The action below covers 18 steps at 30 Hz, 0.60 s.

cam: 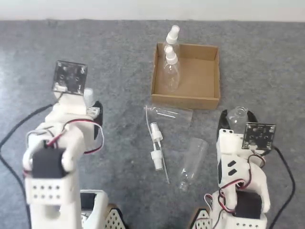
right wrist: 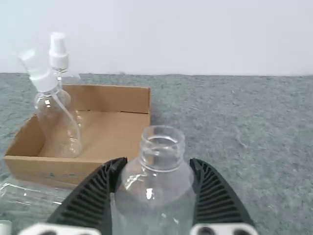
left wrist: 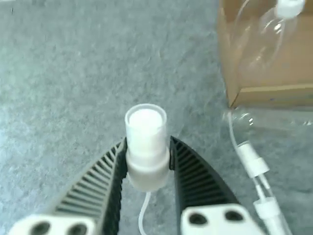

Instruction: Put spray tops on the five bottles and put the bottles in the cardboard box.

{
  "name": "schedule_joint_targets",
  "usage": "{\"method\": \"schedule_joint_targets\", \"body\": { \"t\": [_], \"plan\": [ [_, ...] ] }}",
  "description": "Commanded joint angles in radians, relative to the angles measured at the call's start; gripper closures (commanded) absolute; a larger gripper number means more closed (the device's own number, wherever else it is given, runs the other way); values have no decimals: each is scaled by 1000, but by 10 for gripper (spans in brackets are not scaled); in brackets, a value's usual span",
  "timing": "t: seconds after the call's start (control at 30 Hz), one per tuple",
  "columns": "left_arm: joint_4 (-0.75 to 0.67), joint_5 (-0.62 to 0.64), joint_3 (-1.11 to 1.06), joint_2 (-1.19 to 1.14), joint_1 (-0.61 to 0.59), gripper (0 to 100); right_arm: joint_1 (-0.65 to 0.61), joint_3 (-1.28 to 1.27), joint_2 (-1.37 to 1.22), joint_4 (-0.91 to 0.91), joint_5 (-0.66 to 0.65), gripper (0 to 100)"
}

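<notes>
Left gripper (left wrist: 146, 144) clamps a white plastic spray top (left wrist: 145, 122) upright while right gripper (right wrist: 157, 164) grips a clear open-necked plastic bottle (right wrist: 156, 196) mouth-up, evidently staged for capping.

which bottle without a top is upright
The bottle in the right gripper, neck up; the other two topless bottles lie on their sides on the table.

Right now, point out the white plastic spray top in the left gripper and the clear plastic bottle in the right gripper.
white plastic spray top (left wrist: 145, 134): left wrist view, on its cap.
clear plastic bottle (right wrist: 159, 186): right wrist view, on its shoulder.
</notes>
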State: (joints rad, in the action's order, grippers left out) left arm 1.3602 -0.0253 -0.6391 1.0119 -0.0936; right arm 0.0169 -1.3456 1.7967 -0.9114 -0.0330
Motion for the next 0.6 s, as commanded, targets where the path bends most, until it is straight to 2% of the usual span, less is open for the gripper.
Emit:
{"method": "schedule_joint_targets", "body": {
  "t": [0.0,0.2,0.57],
  "plan": [
    [-78,74,8,91,52,987,-47,14,12,-13,-11,946],
    [-149,138,8,166,135,987,-82,17,12,-13,-6,946],
    [-322,206,8,209,287,987,-240,17,12,-8,-9,943]
  ]
}}
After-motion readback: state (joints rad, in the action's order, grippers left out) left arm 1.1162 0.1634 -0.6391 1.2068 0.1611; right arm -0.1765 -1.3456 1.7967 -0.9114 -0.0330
